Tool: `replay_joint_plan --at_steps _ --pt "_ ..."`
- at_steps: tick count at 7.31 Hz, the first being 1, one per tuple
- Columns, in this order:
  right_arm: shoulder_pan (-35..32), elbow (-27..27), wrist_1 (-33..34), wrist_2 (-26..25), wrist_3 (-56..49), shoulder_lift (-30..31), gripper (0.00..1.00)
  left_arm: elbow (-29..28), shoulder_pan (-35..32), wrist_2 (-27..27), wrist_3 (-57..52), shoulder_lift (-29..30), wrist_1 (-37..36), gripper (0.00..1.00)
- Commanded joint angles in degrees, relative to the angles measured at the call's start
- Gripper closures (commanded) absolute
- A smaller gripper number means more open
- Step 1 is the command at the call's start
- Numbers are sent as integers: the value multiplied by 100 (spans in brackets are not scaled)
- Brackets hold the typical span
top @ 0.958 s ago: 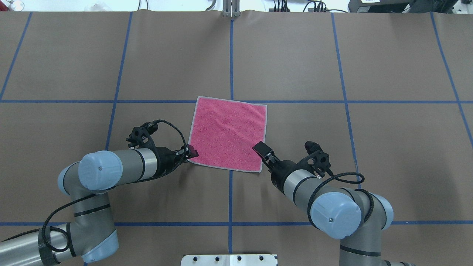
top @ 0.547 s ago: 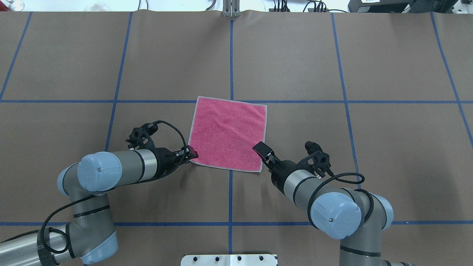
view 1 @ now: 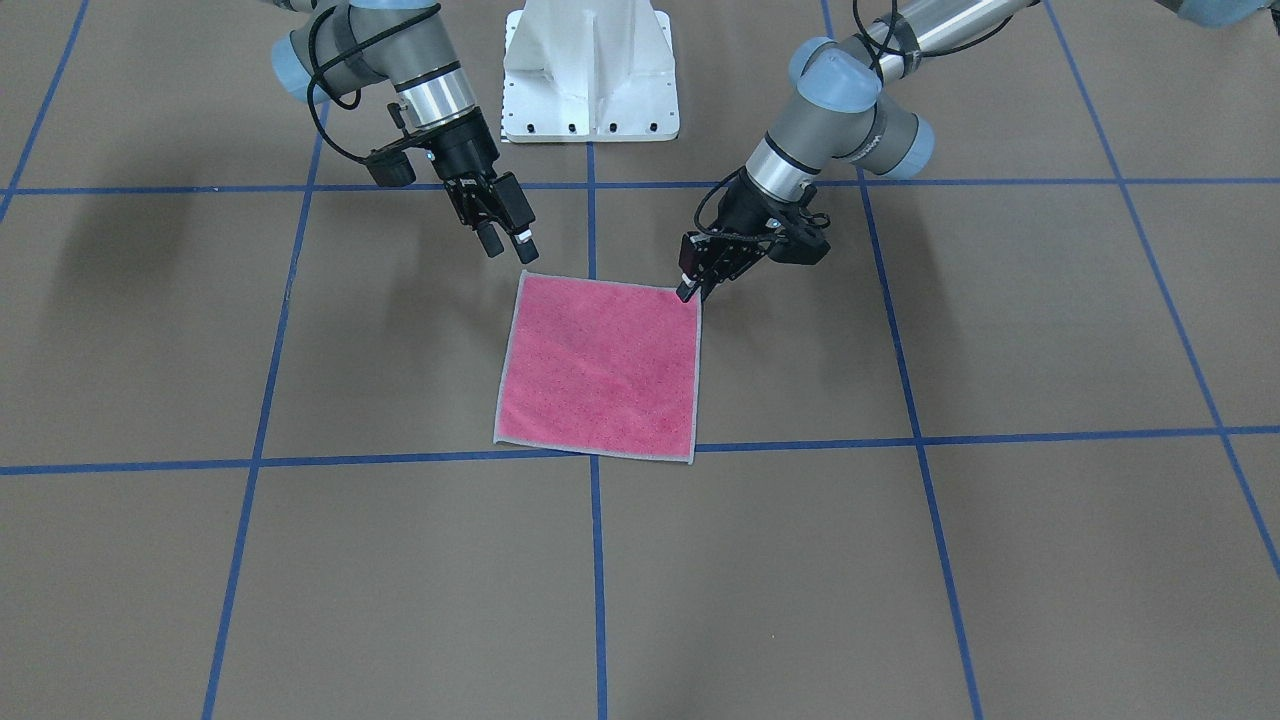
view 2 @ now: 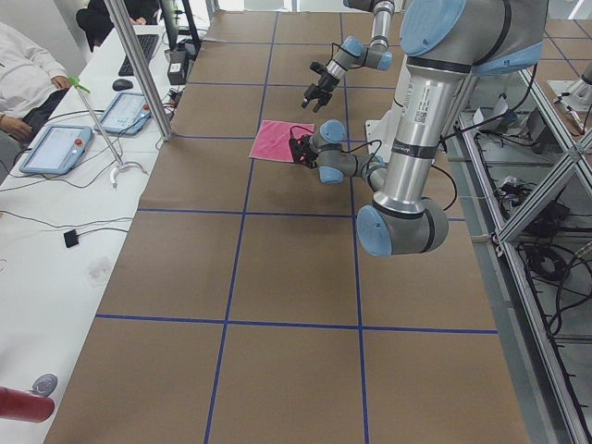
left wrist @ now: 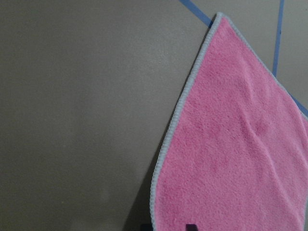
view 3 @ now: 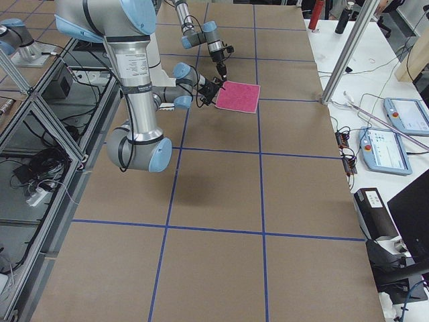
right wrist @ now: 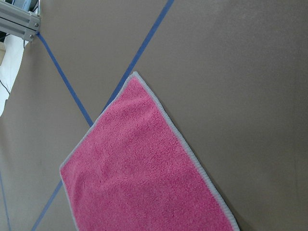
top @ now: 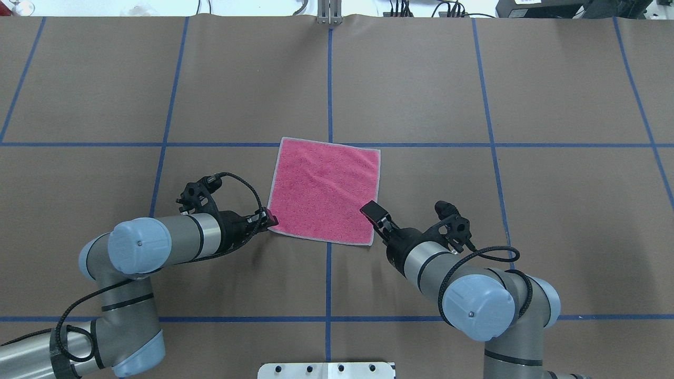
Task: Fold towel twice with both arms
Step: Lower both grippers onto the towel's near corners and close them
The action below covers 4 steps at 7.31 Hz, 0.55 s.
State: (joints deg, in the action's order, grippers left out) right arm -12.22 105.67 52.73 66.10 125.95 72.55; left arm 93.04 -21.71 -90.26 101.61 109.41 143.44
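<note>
Left gripper: I had it low at the towel's near corner on my left side, touching the cloth or just short of it. My wrist camera caught two fingertips set apart with the hem between them, so I judged it unclenched, with nothing pinched.
Right gripper: spread and empty. It hung above the counter just beside the other near corner, clear of the cloth.
Towel: it lay flat and unfolded, pink face up, mid-counter. It sat a little askew to the grid, its far edge on a blue tape line.
Feel: I judged it light, soft and limp. Terry like this would sag from any hold and keep no shape. The pile should grip my pads well enough.
Where to hold: the two near corners, on the light grey edging, the firmest part. I wanted both pinches equally deep so the edge would rise level.
Difficulty: the corners lay flush on the counter, so a finger had to scrape under without pushing the cloth away or bunching it.
</note>
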Motion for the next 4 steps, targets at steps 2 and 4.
replay_joint_plan --at_steps 2,4 --pt "44 -11 26 -10 -9 22 0 4 0 17 0 -16 0 100" --pt "237 -29 411 -281 8 -12 2 4 0 96 -44 -7 9 100"
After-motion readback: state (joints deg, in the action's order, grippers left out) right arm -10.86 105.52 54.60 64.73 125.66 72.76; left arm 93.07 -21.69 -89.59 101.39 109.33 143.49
